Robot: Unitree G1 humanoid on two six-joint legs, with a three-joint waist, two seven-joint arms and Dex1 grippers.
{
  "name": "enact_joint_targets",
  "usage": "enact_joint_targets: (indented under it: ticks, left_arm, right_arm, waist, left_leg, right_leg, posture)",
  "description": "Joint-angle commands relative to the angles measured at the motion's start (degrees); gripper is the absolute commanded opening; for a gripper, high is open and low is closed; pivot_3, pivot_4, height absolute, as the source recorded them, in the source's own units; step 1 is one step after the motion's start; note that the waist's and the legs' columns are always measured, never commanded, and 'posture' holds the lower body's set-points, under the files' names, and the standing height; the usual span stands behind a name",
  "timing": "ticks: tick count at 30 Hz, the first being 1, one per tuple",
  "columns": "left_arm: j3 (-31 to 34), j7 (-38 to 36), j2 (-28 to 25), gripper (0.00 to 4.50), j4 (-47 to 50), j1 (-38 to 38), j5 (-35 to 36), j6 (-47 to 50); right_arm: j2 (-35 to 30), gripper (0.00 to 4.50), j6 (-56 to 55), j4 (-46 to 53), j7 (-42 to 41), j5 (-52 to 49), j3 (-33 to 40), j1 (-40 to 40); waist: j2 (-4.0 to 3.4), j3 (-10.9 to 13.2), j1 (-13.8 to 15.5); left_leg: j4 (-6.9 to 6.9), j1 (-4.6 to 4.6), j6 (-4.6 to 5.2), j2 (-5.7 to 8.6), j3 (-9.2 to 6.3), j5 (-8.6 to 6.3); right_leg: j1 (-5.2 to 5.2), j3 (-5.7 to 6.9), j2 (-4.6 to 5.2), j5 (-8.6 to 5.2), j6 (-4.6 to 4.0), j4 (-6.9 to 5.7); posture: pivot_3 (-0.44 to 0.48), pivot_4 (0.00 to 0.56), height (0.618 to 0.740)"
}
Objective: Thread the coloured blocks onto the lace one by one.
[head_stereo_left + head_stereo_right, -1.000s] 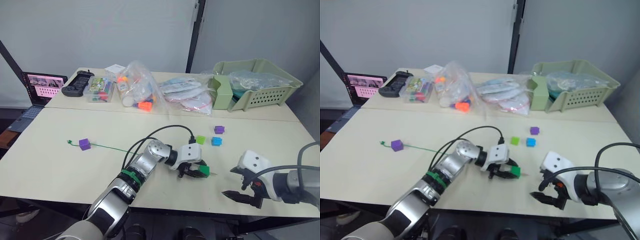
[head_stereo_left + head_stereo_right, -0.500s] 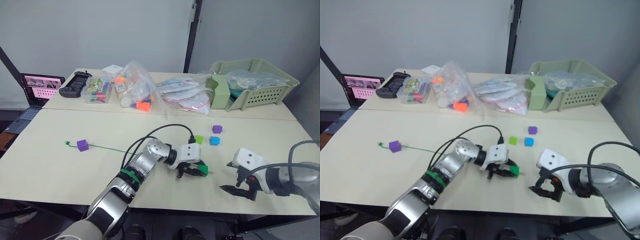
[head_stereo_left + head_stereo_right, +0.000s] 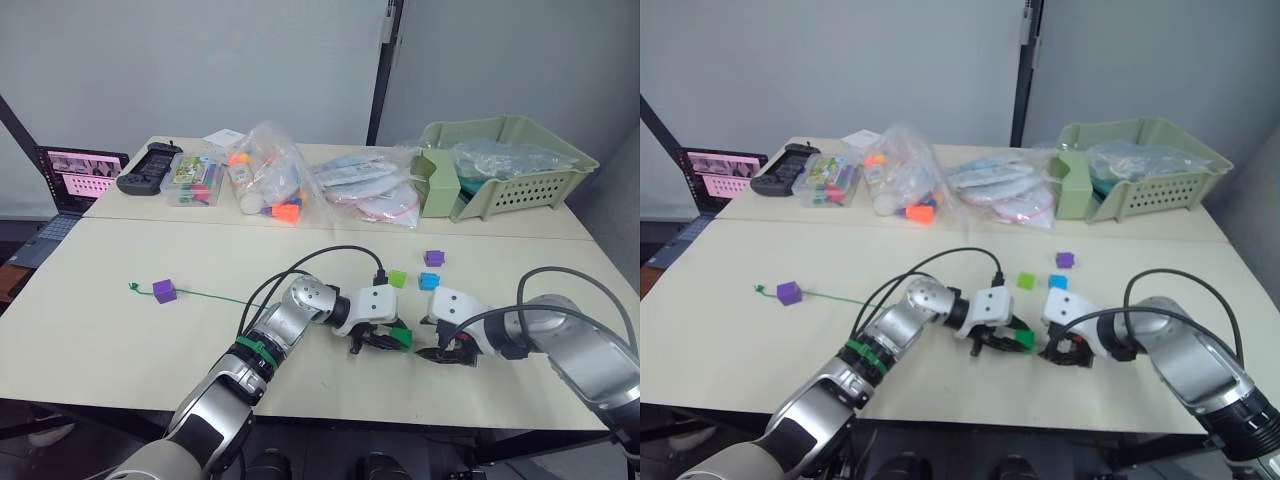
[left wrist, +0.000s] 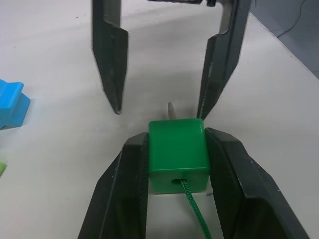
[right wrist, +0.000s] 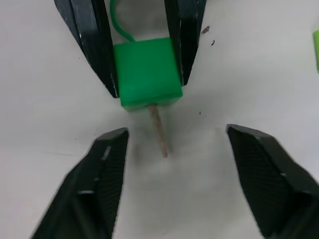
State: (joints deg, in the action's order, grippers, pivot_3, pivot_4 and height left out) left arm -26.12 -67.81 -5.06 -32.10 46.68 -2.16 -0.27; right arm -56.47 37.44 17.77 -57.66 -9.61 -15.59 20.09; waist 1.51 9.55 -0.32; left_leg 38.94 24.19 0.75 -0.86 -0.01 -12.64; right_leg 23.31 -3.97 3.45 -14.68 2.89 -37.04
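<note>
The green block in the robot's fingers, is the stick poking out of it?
Yes, the lace's stiff tip sticks out of the green block.

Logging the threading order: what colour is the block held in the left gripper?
Dark green block, clearest in the left wrist view, clamped by the left gripper.

No legible text, labels, brands, numbers or signs on anything.

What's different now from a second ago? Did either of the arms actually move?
The right gripper has come in across the table toward the left one and now sits with its jaws open on either side of the lace's stiff tip, not gripping it. The left gripper stayed put, clamped on the dark green block with the tip poking through. The purple block on the lace and the loose blocks haven't moved.
</note>
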Motion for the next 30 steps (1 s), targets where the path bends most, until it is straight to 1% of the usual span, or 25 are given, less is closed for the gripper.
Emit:
enact_joint_targets:
  ticks: [1, 2, 3, 6, 14, 19, 24, 30]
  left_arm:
    - [-0.3, 0.0, 0.0, 1.17, 2.2, -0.4, -0.1, 0.2]
    - [-0.3, 0.0, 0.0, 1.17, 2.2, -0.4, -0.1, 0.2]
    - [-0.3, 0.0, 0.0, 1.17, 2.3, -0.4, -0.1, 0.3]
    - [-0.3, 0.0, 0.0, 1.17, 2.3, -0.4, -0.1, 0.4]
    - [0.0, -1.2, -1.4, 1.17, 4.2, -1.1, 0.6, 1.6]
    - [1.1, -3.0, -5.4, 1.17, 9.3, -2.7, 1.8, 4.2]
    - [3.8, -5.5, -14.7, 1.17, 13.8, -3.9, 2.6, 5.6]
    - [7.7, -8.8, -25.7, 1.17, 15.2, -5.0, 3.8, 5.0]
  right_arm:
    - [0.2, 1.59, -1.0, 0.7, -0.8, 1.0, 0.1, 1.1]
    - [0.1, 1.13, -1.0, 0.8, -0.9, 1.2, 0.1, 0.9]
    - [0.2, 0.91, -0.8, 1.0, -1.0, 1.2, 0.2, 0.8]
    - [0.5, 0.03, -0.4, 1.5, -1.0, 0.8, 0.5, 0.4]
    - [-0.7, 0.00, -0.6, 1.7, -0.9, 1.1, 1.8, -1.4]
    - [-1.1, 0.00, -1.1, 1.3, -1.2, 1.2, 2.3, -1.7]
    - [-0.5, 0.00, -1.8, 0.1, -1.7, 1.7, 1.4, -0.6]
    - [0.6, 0.00, -3.0, -1.8, -2.8, 2.6, 0.6, 0.9]
  waist:
    - [0.00, 0.0, 0.0]
    - [0.00, 0.0, 0.0]
    - [0.00, 0.0, 0.0]
    - [0.00, 0.0, 0.0]
    - [0.00, 0.0, 0.0]
    - [-0.01, 0.0, -0.2]
    - [-0.02, 0.0, -0.6]
    - [-0.02, 0.0, -0.5]
  left_leg:
    - [0.00, 0.00, 0.00, 0.00, 0.00, 0.00]
    - [0.00, 0.00, 0.00, 0.00, 0.00, 0.00]
    - [0.00, 0.00, 0.00, 0.00, 0.00, 0.00]
    - [0.00, 0.00, 0.00, 0.00, 0.00, 0.00]
    - [0.00, -0.01, 0.00, -0.01, -0.01, 0.00]
    - [-0.01, -0.02, 0.00, -0.02, -0.01, 0.00]
    - [-0.03, -0.07, 0.00, -0.06, -0.01, 0.00]
    - [-0.03, -0.08, 0.00, -0.07, 0.01, 0.00]
  right_leg:
    - [0.00, 0.00, 0.00, 0.00, 0.00, 0.00]
    - [0.00, 0.00, 0.00, 0.00, 0.00, 0.00]
    - [0.00, 0.00, 0.00, 0.00, 0.00, 0.00]
    - [0.00, 0.00, 0.00, 0.00, 0.00, 0.00]
    - [0.00, 0.00, 0.00, 0.00, 0.00, -0.02]
    - [0.00, 0.00, -0.01, 0.00, 0.00, -0.04]
    - [0.00, 0.01, -0.02, 0.00, -0.01, -0.06]
    - [0.01, 0.01, -0.03, 0.00, -0.01, -0.07]
  posture:
    - [0.000, 0.150, 0.737]
    - [0.000, 0.150, 0.737]
    - [0.000, 0.150, 0.737]
    - [0.000, 0.150, 0.737]
    - [0.000, 0.150, 0.737]
    - [0.000, 0.150, 0.737]
    - [0.000, 0.150, 0.737]
    - [0.000, 0.150, 0.737]
